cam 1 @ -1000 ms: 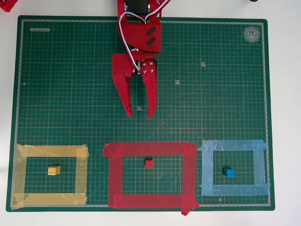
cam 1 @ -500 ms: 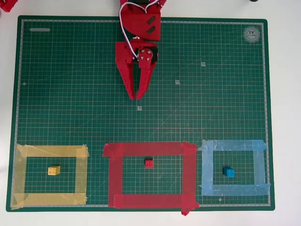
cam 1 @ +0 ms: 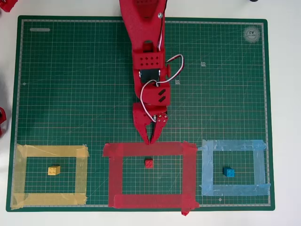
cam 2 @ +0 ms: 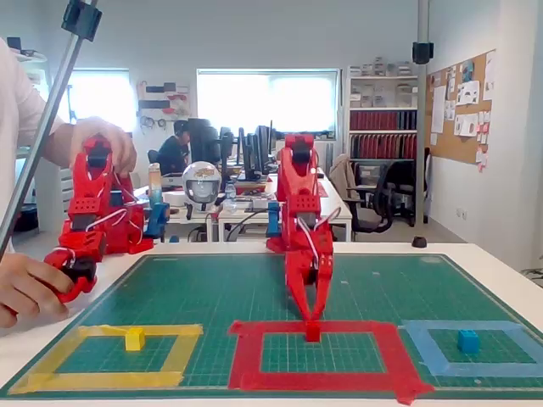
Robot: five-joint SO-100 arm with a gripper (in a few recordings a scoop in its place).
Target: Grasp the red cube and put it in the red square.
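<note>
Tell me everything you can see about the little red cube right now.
The small bright red cube has raised studs on its top face and looks like plastic. It sits flat on the green cutting mat, inside the red tape square, near the middle and nearer its upper strip in the overhead view. Nothing grips it; the red gripper rests on the mat at that strip.

yellow cube [cam 1: 53, 170] (in yellow tape), blue cube [cam 1: 229, 172]

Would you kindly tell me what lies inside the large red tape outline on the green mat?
Inside the red tape square lies the small studded red cube, on bare green mat. In the fixed view the shut red gripper stands behind the cube, which is in plain view.
</note>
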